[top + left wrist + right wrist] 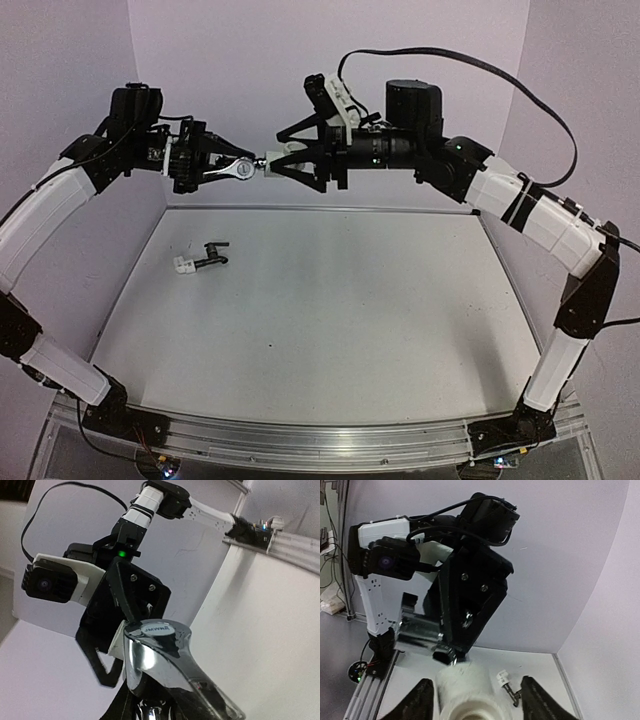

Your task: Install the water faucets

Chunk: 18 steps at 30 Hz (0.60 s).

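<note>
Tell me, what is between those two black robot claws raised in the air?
The overhead view shows a shiny silver metal faucet, gripped by the left gripper, beside a small white plastic cylinder in the right gripper.

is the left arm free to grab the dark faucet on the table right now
Probably not yet: the left gripper is shut on the silver faucet, held up beside the right gripper. Nothing covers the dark faucet itself.

Silver faucet — glossy chrome metal; dark faucet matt blk; fitting white plastic.
</note>
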Available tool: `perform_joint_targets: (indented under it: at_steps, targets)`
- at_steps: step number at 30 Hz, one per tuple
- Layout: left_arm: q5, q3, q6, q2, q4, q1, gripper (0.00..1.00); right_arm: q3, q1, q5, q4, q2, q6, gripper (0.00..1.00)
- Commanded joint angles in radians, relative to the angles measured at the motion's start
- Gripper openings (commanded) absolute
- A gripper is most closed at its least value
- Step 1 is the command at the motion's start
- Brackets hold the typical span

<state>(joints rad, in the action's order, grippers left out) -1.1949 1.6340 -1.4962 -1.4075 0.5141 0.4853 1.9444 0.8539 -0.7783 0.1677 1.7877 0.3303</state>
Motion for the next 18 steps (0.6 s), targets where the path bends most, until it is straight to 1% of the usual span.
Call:
perform_joint_targets:
  at_steps: [1,2,4,7,8,12,15,17,18]
  targets:
    - [0.07,-0.063,0.624,0.012,-0.328,0.019,0.0,-0.063,0.029,0.284,-0.135,-0.085,-0.024,0.97]
    - [0.1,-0.091,0.738,0.016,-0.407,0.019,0.0,-0.077,0.028,0.33,-0.137,-0.094,-0.021,0.98]
    - [0.156,-0.105,0.957,0.013,-0.488,0.019,0.0,-0.113,0.021,0.404,-0.137,-0.117,-0.005,0.98]
    - [0.259,-0.11,1.176,0.018,-0.492,0.019,0.0,-0.201,0.01,0.42,-0.178,-0.181,0.037,0.98]
    - [0.277,-0.124,1.241,0.03,-0.491,0.019,0.0,-0.232,0.008,0.411,-0.202,-0.2,0.047,0.98]
    - [0.365,-0.19,1.48,0.078,-0.491,0.018,0.0,-0.293,0.009,0.359,-0.209,-0.265,0.131,0.98]
    - [0.415,-0.197,1.732,0.089,-0.494,0.018,0.0,-0.389,0.009,0.288,-0.219,-0.301,0.297,0.98]
    - [0.456,-0.182,1.936,0.084,-0.494,0.015,0.0,-0.426,0.009,0.276,-0.236,-0.308,0.4,0.98]
    - [0.459,-0.181,2.008,0.084,-0.494,0.015,0.0,-0.435,0.008,0.262,-0.237,-0.307,0.448,0.98]
